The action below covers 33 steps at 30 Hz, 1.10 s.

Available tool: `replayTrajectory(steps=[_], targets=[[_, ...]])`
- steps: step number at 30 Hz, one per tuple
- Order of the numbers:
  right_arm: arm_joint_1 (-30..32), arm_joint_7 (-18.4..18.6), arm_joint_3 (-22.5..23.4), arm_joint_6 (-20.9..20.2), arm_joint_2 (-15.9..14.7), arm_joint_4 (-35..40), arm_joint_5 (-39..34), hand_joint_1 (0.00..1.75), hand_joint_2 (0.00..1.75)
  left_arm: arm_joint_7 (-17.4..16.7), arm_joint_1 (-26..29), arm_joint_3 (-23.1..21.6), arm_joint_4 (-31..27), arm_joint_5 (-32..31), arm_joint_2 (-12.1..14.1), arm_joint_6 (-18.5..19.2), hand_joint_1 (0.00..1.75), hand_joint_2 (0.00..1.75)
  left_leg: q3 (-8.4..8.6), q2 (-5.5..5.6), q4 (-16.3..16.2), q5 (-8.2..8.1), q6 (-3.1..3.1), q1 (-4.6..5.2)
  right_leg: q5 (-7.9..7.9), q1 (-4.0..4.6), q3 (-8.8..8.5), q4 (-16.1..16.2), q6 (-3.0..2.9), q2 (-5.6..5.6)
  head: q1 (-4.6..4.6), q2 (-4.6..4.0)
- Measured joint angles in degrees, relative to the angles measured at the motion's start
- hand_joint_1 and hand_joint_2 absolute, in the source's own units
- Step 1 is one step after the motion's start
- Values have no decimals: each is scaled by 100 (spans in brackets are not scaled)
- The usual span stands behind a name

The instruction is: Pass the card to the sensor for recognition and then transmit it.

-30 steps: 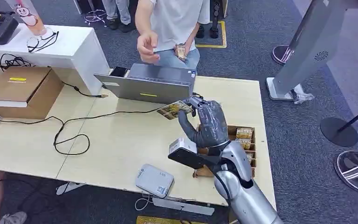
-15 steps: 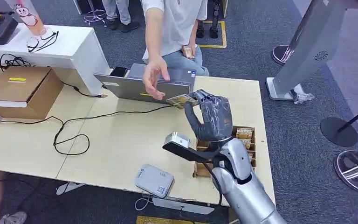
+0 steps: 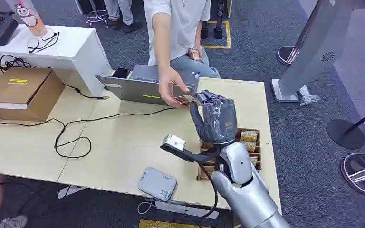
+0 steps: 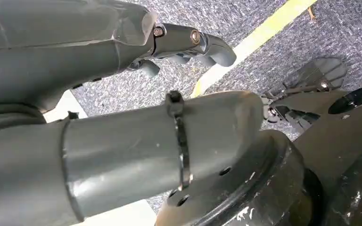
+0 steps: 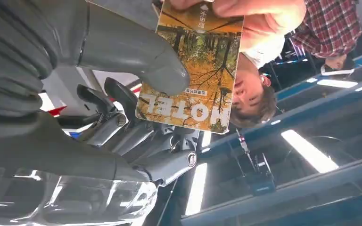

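Observation:
My right hand (image 3: 216, 118) is raised over the table's far side and pinches a hotel card (image 3: 186, 99) with an autumn-forest print. In the right wrist view the card (image 5: 193, 70) is pressed between my thumb (image 5: 127, 47) and the fingers behind it. A person's hand (image 3: 171, 88) reaches over the laptop and grips the card's far end, with the fingertips (image 5: 245, 9) on its edge. The grey card sensor (image 3: 158, 183) lies flat near the table's front edge, well below my hand. My left hand (image 4: 188, 42) hangs over the carpet, fingers loosely apart and holding nothing.
An open grey laptop (image 3: 147, 85) sits at the far table edge, just behind the card. A wooden tray of cards (image 3: 250, 141) lies to the right of my arm. A black cable (image 3: 71, 137) loops across the left of the table, near a cardboard box (image 3: 24, 90).
The person's hand has come down from chest height over the laptop and taken hold of the card's far end. My right hand has shifted slightly right and forward with the card.

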<state>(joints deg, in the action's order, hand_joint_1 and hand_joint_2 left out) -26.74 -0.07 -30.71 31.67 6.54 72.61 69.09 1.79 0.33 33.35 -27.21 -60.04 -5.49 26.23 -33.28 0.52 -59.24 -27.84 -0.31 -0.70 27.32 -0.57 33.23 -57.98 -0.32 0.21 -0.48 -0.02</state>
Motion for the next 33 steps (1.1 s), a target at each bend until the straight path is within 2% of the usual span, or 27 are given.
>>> replayTrajectory(steps=[9, 10, 12, 13, 14, 33], targets=[[-25, -4, 68, -31, 85, -179, -20, 175, 175, -39, -79, 66, 2, -65, 0, -7, 0, 0, 0, 0, 0, 0, 0, 0, 0, 0, 0, 0, 0, 0, 0, 0], [-26, -4, 70, -37, 87, -188, -20, 162, 175, -39, -80, 68, 2, -66, 0, -9, 0, 0, 0, 0, 0, 0, 0, 0, 0, 0, 0, 0, 0, 0, 0, 0], [-26, -13, 72, -48, 90, -201, -39, 162, 175, -39, -81, 70, 0, -74, 0, -13, 0, 0, 0, 0, 0, 0, 0, 0, 0, 0, 0, 0, 0, 0, 0, 0], [-26, -17, 72, -57, 90, -208, -39, 52, 175, -39, -82, 72, 2, -76, 0, -15, 0, 0, 0, 0, 0, 0, 0, 0, 0, 0, 0, 0, 0, 0, 0, 0], [-25, -20, 72, -63, 90, -210, -39, 0, 175, -39, -83, 72, 2, -79, 0, -18, 0, 0, 0, 0, 0, 0, 0, 0, 0, 0, 0, 0, 0, 0, 0, 0], [-28, -105, 72, -107, 177, -280, -144, 0, 175, -28, -71, 177, 2, -83, -7, -7, 0, 0, -1, 0, 0, 0, 0, 0, 0, 0, 0, 0, 0, 0, 0, 0]])
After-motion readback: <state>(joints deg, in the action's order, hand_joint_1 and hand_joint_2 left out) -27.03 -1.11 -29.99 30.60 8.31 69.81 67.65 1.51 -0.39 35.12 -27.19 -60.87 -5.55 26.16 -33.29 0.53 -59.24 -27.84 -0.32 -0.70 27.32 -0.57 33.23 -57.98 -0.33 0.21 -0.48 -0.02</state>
